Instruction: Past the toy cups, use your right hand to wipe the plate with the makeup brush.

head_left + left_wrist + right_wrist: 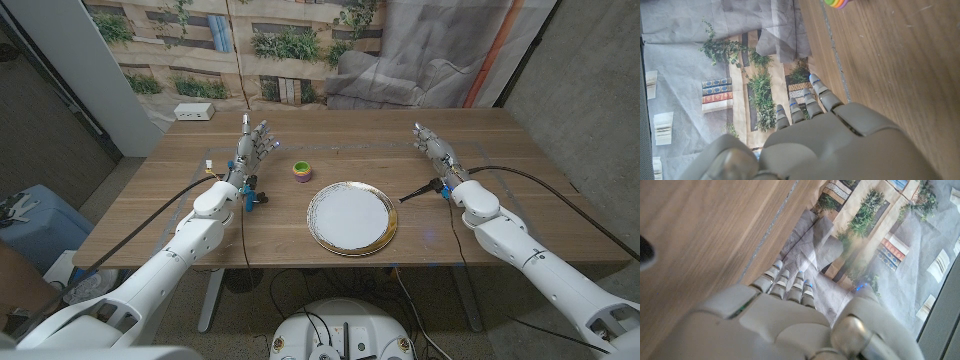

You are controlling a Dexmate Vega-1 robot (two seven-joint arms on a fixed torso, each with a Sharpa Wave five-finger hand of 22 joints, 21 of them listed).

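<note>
The wooden table (pixel 520 215) carries a gold-rimmed plate (pixel 351 218), stacked toy cups (pixel 301 171), a makeup brush (pixel 419 191) and a white box (pixel 194 112).

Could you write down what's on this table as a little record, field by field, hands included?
table: wooden table, backdrop cloth behind it
plate: white plate with a gold rim, near the front edge, middle
toy cups: small colourful stack, just beyond the plate toward the robot's left
makeup brush: dark brush lying on the table between plate and right arm, untouched
left hand: left hand open, fingers apart, holding nothing
right hand: right hand open, holding nothing
white box: white box at the far left corner
</note>
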